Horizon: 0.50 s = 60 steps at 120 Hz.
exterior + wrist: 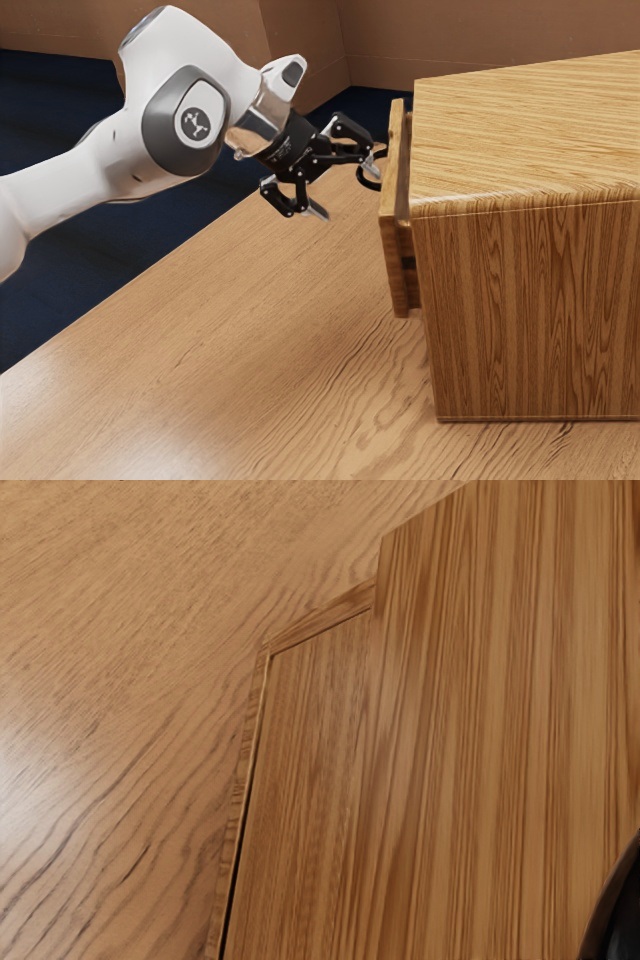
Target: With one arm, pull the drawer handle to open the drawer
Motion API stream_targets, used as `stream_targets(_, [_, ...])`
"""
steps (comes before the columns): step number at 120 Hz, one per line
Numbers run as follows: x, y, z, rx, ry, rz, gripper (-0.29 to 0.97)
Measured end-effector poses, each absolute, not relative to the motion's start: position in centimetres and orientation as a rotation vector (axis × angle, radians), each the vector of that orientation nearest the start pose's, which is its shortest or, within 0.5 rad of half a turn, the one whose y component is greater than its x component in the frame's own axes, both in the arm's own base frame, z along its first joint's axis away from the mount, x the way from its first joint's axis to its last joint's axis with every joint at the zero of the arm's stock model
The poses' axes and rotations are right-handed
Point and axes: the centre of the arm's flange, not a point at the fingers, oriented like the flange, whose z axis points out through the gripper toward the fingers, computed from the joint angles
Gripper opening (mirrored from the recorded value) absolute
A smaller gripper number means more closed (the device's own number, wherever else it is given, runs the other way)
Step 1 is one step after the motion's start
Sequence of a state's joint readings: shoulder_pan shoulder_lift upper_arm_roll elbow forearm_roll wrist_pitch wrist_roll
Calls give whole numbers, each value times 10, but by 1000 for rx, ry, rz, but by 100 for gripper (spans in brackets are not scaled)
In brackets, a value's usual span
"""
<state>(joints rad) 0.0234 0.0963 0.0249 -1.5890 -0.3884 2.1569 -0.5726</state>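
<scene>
My fingers (366, 158) are spread apart, grasping nothing. They sit just off the front of the drawer (397, 215), toward the exterior view's left. The upper finger reaches up to the drawer handle (368, 182), a small dark loop on the drawer's front panel, and its tip looks to be at or against that loop. The lower finger hangs well back from it, over the bare surface (230, 360). The handle is therefore not pinched from two sides.

The drawer belongs to a wooden cabinet (520, 260) standing on the surface at the exterior view's right. Its front panel stands a little proud of the cabinet's face, with a thin dark gap showing along the panel's edge, so it is open by a small amount. My white arm (150, 130) comes in from the exterior view's left, above the dark blue floor (60, 110).

From my hand I see striped wood panels of the cabinet (480, 730) close up, with the surface (130, 680) beside them. A dark rounded shape (622, 920) sits at the corner; I cannot tell what it is.
</scene>
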Motion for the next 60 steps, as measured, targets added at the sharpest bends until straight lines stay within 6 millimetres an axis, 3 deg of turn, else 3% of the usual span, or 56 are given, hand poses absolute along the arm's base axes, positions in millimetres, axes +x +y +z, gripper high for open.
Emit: stream_targets(60, [598, 33, 628, -3273, -1368, -624, 68])
